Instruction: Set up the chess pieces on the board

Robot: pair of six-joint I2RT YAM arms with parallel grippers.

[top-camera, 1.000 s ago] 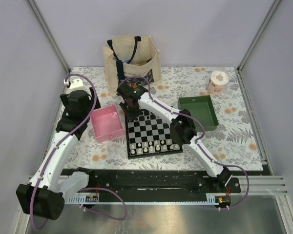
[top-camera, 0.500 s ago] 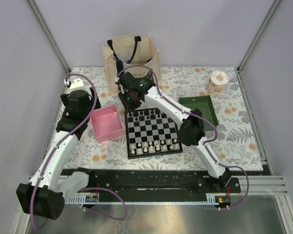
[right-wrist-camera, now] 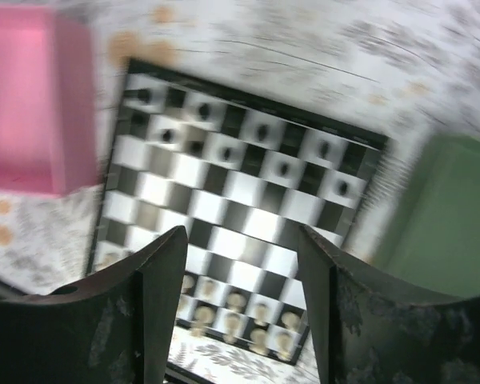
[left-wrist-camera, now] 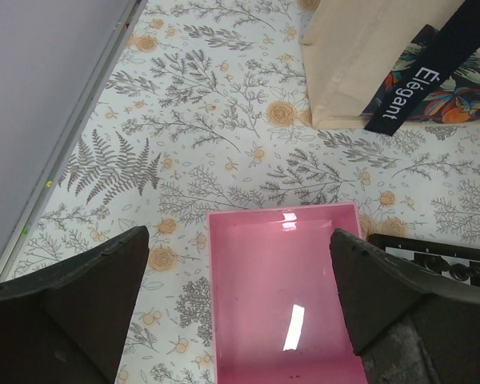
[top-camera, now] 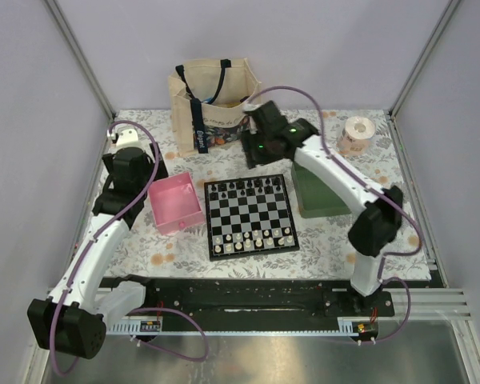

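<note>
I am holding the right gripper wide open and empty above the board, with the chess pieces standing on the rows farthest from and nearest to its fingers. The left gripper is hovering open and empty over the pink tray.

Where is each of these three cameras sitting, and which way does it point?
Top external: high behind the arms, looking down on the table; left arm and right arm show whole, plus board, pink tray, green tray.
Left wrist: on the left arm, looking down at the pink tray; the open left claw frames it.
Right wrist: on the right arm, looking down at the board, blurred; the open right claw shows.
Shared: both wrist views catch the pink tray and the board.
</note>
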